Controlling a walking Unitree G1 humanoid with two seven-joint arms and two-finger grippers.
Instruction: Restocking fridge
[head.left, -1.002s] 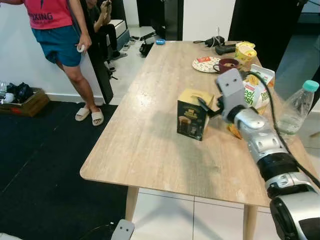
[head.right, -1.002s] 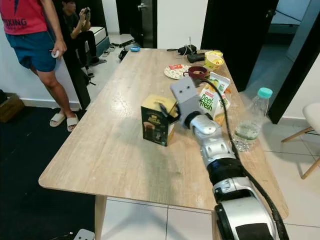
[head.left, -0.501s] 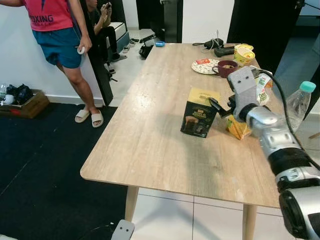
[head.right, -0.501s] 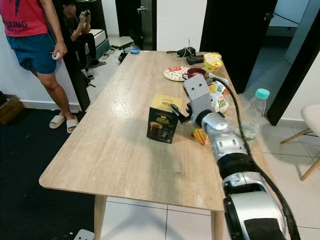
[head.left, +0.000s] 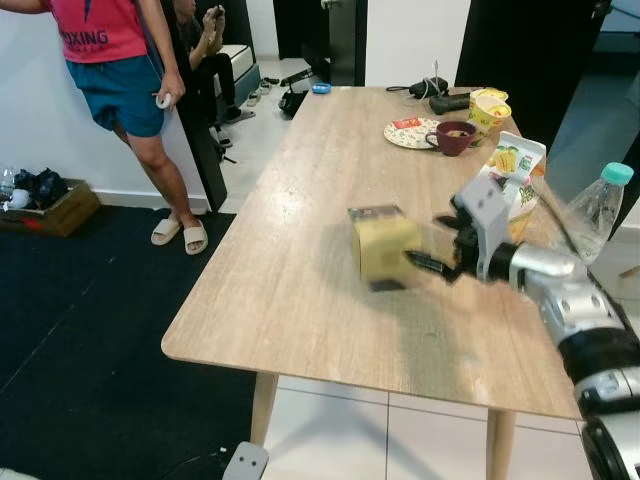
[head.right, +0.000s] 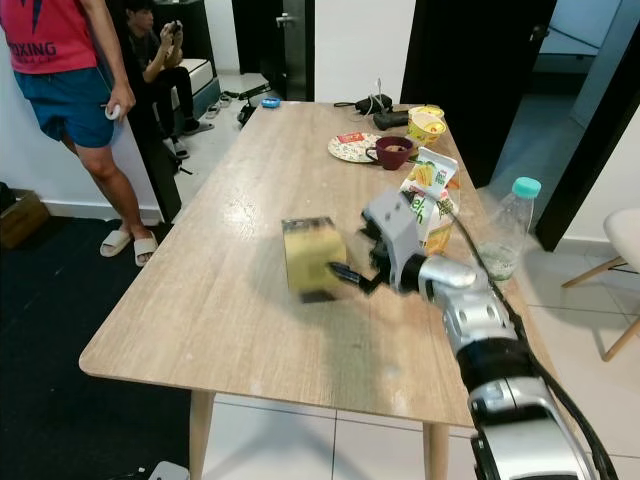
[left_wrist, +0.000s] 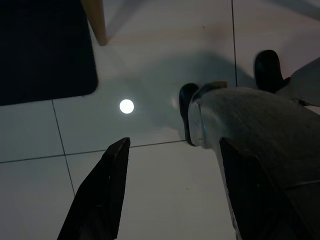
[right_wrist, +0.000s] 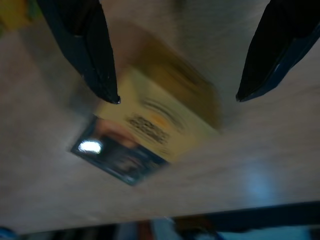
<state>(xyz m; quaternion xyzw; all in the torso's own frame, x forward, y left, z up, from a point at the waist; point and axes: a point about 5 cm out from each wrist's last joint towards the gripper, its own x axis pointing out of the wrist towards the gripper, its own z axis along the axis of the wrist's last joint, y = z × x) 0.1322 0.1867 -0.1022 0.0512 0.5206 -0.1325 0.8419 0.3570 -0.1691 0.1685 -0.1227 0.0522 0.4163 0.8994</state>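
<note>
A yellow and dark box (head.left: 382, 246) lies blurred and tipped on the wooden table (head.left: 290, 280), its yellow face turned toward my right gripper (head.left: 435, 245). That gripper is open just to the box's right, and one black finger (head.left: 425, 264) reaches up to the box's edge. In the right wrist view the box (right_wrist: 160, 132) sits past the two spread fingers (right_wrist: 87, 47), not clamped. My left gripper (left_wrist: 172, 145) hangs open over the tiled floor.
A green and yellow juice carton (head.left: 517, 172) and a water bottle (head.left: 596, 208) stand behind my right arm. Farther back are a plate (head.left: 405, 131), a maroon mug (head.left: 454, 136) and a yellow cup (head.left: 491, 104). A person (head.left: 115, 70) stands at the left by a black rug.
The box has tipped over and shifted slightly left, now motion-blurred. My right gripper has dropped lower and turned toward it, uncovering the juice carton behind.
</note>
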